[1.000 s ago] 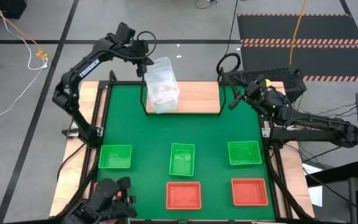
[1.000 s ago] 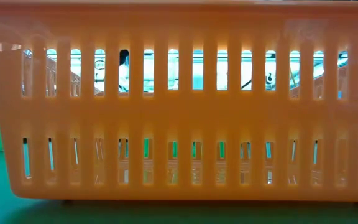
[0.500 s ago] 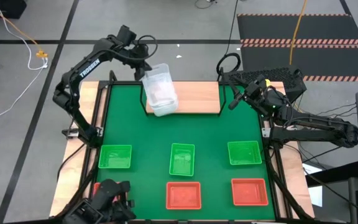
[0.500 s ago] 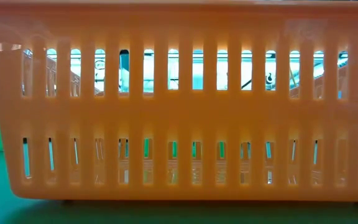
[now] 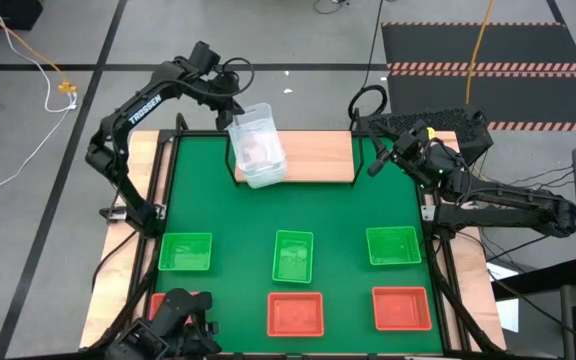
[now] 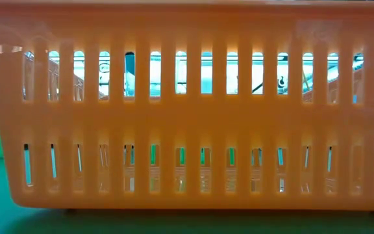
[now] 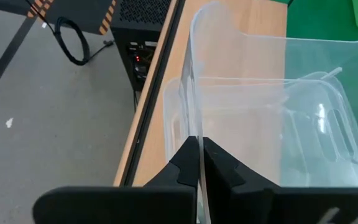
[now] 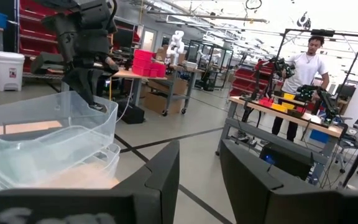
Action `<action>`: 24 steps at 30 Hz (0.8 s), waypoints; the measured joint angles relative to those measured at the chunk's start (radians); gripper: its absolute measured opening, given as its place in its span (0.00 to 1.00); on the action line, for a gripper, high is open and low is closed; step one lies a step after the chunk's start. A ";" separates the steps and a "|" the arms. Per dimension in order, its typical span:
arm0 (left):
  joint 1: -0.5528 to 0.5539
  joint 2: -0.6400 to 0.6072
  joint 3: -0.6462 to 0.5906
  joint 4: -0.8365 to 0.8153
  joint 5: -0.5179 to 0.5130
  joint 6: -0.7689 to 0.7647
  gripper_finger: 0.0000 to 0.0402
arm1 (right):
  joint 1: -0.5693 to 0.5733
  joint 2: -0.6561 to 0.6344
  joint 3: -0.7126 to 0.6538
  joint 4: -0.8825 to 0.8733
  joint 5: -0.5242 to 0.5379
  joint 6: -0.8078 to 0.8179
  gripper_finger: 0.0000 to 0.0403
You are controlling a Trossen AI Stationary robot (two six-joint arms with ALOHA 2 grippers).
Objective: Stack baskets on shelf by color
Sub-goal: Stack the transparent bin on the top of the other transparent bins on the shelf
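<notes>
The green table mat fills the table, and at its far edge sits the wooden shelf, with clear baskets piled at its left end. Over there the left gripper pinches the rim of the top clear basket, jaws closed tight on the thin wall, the basket tilted above the clear ones under it. Three green baskets line up across the middle of the mat; two red-orange baskets lie nearer the front, and a third red-orange one is partly hidden by a black arm. The right gripper waits off the shelf's right end, its jaws parted and empty.
</notes>
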 joint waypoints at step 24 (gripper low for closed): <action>-0.065 0.025 0.000 0.067 -0.243 -0.035 0.33 | 0.000 0.000 0.000 -0.004 0.000 -0.010 0.28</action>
